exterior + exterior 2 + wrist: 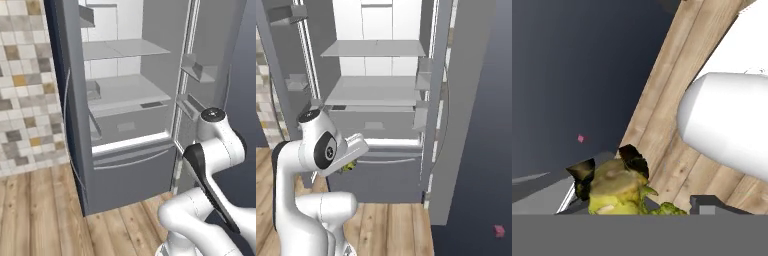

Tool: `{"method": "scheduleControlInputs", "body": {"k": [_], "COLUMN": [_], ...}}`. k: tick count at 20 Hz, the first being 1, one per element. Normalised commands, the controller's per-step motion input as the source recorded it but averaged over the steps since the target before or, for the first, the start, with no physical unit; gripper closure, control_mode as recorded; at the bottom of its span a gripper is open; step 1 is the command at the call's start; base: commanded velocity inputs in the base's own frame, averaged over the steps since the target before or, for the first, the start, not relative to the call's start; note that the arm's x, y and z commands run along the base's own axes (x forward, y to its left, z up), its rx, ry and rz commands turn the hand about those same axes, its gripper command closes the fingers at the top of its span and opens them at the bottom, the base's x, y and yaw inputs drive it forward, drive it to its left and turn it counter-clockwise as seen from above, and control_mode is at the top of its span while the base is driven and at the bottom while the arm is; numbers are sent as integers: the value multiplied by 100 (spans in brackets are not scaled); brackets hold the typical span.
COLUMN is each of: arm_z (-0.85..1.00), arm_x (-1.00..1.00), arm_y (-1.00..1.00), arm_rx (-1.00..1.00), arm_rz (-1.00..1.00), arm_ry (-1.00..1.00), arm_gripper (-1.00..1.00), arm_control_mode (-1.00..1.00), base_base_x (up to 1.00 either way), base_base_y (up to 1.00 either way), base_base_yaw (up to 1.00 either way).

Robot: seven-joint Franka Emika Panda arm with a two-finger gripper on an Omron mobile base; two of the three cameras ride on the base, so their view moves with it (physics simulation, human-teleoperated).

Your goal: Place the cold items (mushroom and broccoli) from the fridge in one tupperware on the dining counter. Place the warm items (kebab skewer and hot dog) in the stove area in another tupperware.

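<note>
My gripper (608, 167) is shut on a yellow-green broccoli (618, 192), its pale stem end facing the camera between the two dark fingertips (582, 173). In the right base view a bit of the broccoli (348, 167) peeks out under the folded white arm, low in front of the fridge. The hand points down toward the wooden floor (662, 130). The mushroom, kebab skewer, hot dog and tupperware are out of view.
The grey fridge (125, 165) stands open ahead, with bare shelves (373, 92) and both doors (466, 100) swung out. A tiled wall (25, 90) lies to the left. A small pink thing (499, 230) sits on the dark floor at right.
</note>
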Motion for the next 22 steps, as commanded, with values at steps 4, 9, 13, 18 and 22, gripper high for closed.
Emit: {"method": "scheduleControlInputs", "body": {"k": [4,9,13,18,22], "arm_z": [0,0,0,0,0], "arm_x": [0,0,0,0,0], "arm_y": [0,0,0,0,0], "arm_rx": [0,0,0,0,0], "arm_rz": [0,0,0,0,0], "arm_ry": [0,0,0,0,0], "arm_gripper": [100,100,100,100,100], "arm_control_mode": [100,100,100,100,100], "base_base_x": [-100,-100,-100,-100,-100], "base_base_y": [3,39,68,76,47], "base_base_yaw": [-28,-23,-24,-21,-15]}}
